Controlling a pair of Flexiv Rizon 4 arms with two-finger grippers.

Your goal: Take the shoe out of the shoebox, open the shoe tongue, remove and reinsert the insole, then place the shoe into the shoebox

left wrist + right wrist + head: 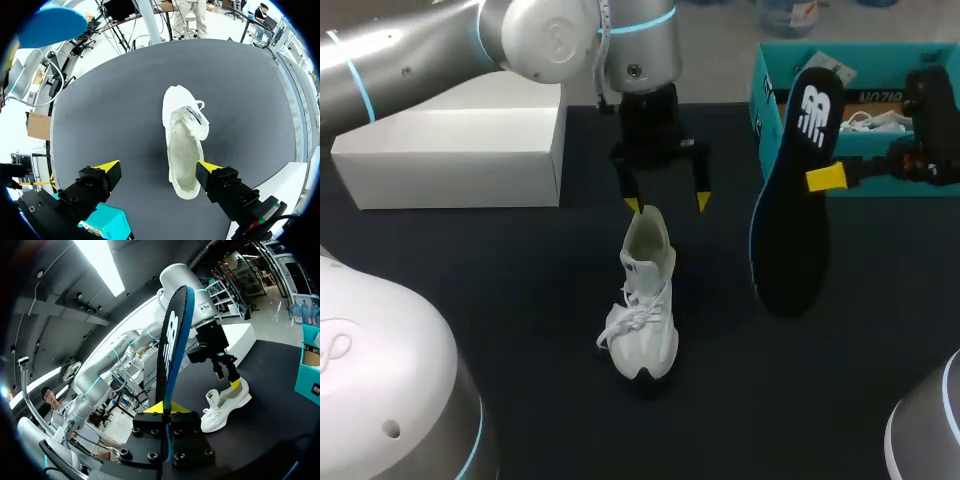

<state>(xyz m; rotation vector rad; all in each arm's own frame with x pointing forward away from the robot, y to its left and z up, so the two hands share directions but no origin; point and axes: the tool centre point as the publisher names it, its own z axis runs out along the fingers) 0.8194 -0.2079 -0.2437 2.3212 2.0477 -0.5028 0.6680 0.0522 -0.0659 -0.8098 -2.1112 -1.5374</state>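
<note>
Left arm: silver-grey tubes with rounded joint caps and thin light-blue rings at the joints. A white cable runs along the wrist.

Left gripper: black boxy body. It has two black block fingers with small screws and wedge-shaped yellow tips.

Right gripper: same black build and yellow tips. The flat black mount plate carries rows of round bolt holes.

Right arm: grey rounded shell with one light-blue ring.

White domed housing on the left side: smooth and glossy, with a blue ring at its edge. It has one small round hole and a faint embossed loop mark.
</note>
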